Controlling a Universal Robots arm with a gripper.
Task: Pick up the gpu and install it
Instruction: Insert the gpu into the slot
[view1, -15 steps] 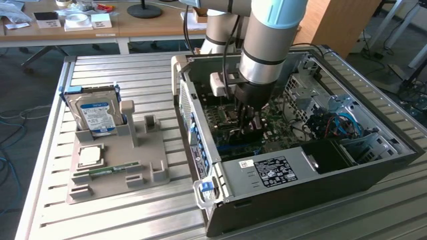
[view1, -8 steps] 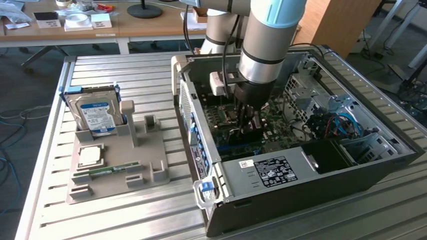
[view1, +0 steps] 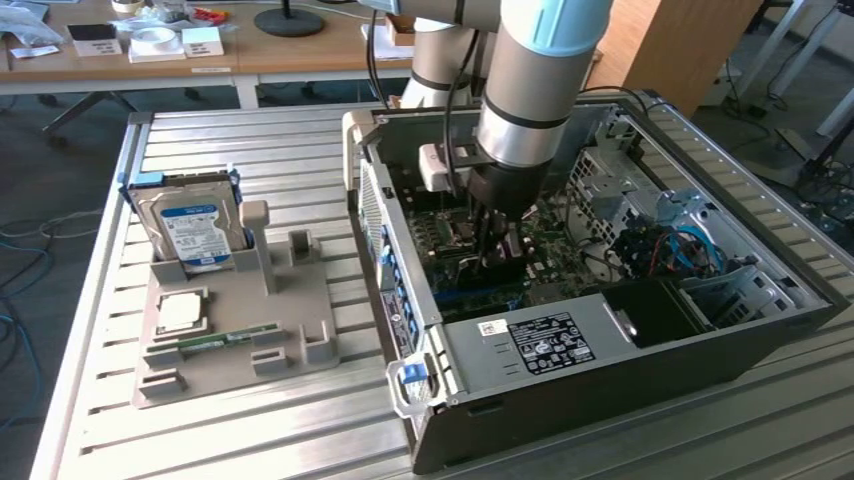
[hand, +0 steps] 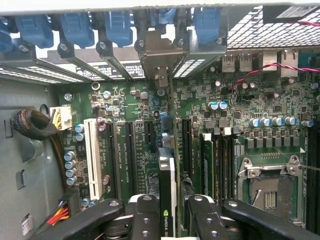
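Note:
The gpu (hand: 167, 175) stands edge-on between my two black fingers (hand: 145, 215), so my gripper (hand: 167, 222) is shut on it. The card runs down onto the green motherboard (hand: 135, 100) along a long slot. Its silver bracket (hand: 159, 62) stands against the case's rear slot openings, under the blue clips. In the exterior view my gripper (view1: 499, 240) reaches straight down into the open computer case (view1: 587, 330), low over the motherboard. The card itself is mostly hidden there behind the fingers.
A grey fixture tray (view1: 314, 290) lies on the slatted table at the exterior view's left, holding a blue-labelled hard drive (view1: 194, 230), a CPU (view1: 180, 310) and a green RAM stick (view1: 214, 341). RAM slots (hand: 210, 160) and the CPU socket (hand: 267, 185) flank the card.

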